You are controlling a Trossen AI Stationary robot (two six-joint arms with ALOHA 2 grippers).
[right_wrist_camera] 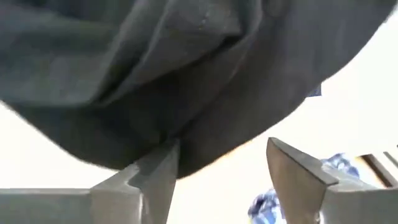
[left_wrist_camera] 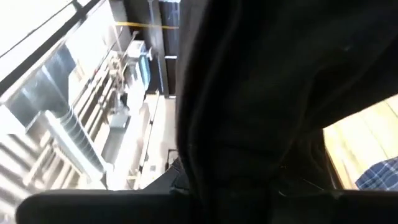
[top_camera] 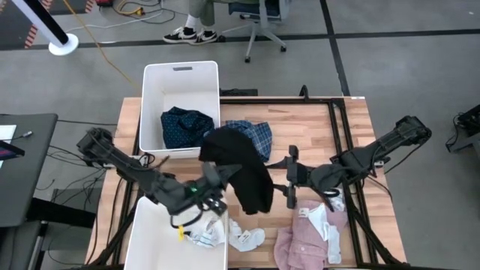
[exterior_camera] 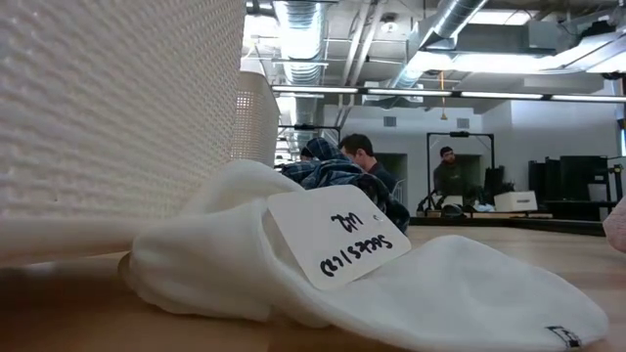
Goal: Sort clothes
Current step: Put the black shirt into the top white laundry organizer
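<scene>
Fig.: We see the left claw [top_camera: 212, 178] clamped on the black top [top_camera: 244, 161], hung mid-table w/ long axis toward the right claw [top_camera: 291, 178], which gapes, holding nothing, just beside its lower end.

Lab/workshop: exposed ceiling ducts [exterior_camera: 298, 29], floor cables [top_camera: 105, 49], office chair [top_camera: 259, 19], equipment racks [exterior_camera: 458, 171]

A crumpled black top [top_camera: 241, 166] hangs mid-table, the left gripper [top_camera: 212, 178] clamped on its near-left edge and the right gripper [top_camera: 289, 174] just beside its right side. Behind the top lies a blue plaid shirt [top_camera: 255, 135]; a navy dotted shirt [top_camera: 182, 126] sits in the white plastic bin [top_camera: 157, 82] behind-left. Small white socks [top_camera: 246, 238] and a pink shirt [top_camera: 307, 240] lie nearer.
</scene>
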